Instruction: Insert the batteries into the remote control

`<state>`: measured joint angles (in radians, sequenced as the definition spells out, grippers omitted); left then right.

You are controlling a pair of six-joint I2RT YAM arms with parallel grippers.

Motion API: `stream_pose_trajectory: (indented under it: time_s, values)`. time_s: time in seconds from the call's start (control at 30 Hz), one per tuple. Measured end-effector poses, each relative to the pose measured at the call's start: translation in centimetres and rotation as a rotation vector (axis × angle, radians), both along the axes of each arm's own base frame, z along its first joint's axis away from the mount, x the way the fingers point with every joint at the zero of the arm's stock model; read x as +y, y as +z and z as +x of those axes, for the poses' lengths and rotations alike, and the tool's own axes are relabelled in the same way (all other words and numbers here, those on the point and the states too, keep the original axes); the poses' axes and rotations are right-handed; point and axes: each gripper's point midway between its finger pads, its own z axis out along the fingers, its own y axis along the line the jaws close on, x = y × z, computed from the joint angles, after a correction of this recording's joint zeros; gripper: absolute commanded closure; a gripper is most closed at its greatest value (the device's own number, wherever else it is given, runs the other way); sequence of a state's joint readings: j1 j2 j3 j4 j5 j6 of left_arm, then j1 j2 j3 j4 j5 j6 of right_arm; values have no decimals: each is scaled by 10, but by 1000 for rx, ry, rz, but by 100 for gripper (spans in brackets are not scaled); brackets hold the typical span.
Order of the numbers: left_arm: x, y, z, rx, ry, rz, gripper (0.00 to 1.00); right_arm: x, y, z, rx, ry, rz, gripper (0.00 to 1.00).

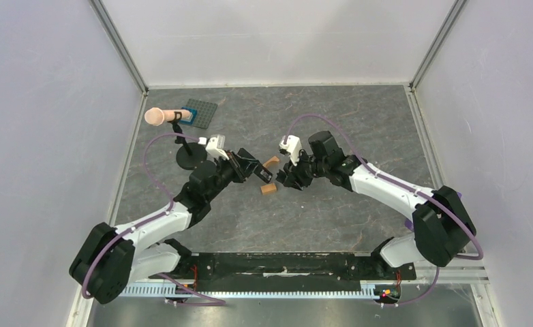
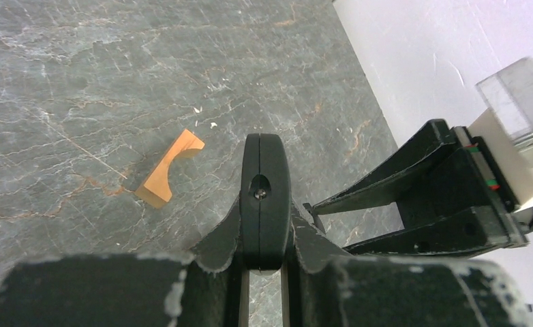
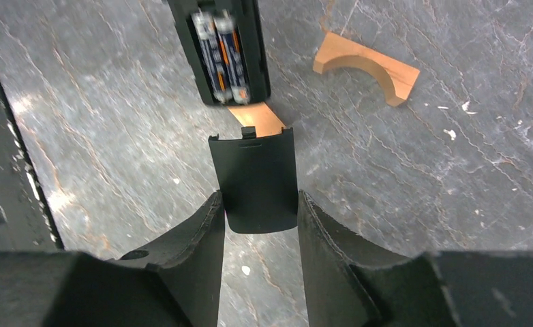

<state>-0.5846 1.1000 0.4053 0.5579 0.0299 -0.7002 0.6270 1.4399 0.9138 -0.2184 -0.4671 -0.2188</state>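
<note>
Upper-left clutter: a black stand (image 1: pixel 189 158) carries a pale pink cylinder (image 1: pixel 154 117), beside a grey studded plate (image 1: pixel 200 112). They are well apart from the work and are no obstacle.
Left gripper (image 2: pixel 265 228): clamped tight on the remote control (image 2: pixel 265 178), left of centre in the top view. It probably serves as a steady vise for the other arm.
Remote control: seen end-on in the left wrist view and apparently raised off the table (image 1: pixel 332 211), with its open back turned toward the right arm.
Batteries (image 3: pixel 221 58): two lie side by side in the open compartment, at the top of the right wrist view. They are blurred but look seated.
Step judged: loading looks done, and closing the back remains.
Orange blocks: an arch block (image 3: pixel 367 67) lies at the upper right of the right wrist view. A second block (image 3: pixel 255 117) peeks out below the gap between remote and cover. Both are low, so they matter only if the arms dip.
Battery cover (image 3: pixel 257 177): its tab end leads. It is lined up with the compartment and just short of it.
Right gripper (image 3: pixel 258 211): jaws are part closed on the cover's long edges, leaving the tab free to slot in.
</note>
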Motion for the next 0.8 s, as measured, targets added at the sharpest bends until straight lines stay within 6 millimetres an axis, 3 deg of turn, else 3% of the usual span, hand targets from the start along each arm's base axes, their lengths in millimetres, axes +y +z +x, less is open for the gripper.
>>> stream_pose_trajectory:
  time_s: [0.3, 0.8]
  values:
    - [-17, -5, -5, -35, -77, 44, 98, 26, 17, -4, 4, -68, 99, 68]
    - [-29, -1, -11, -53, -124, 51, 98, 33, 17, -6, 1, -89, 101, 68]
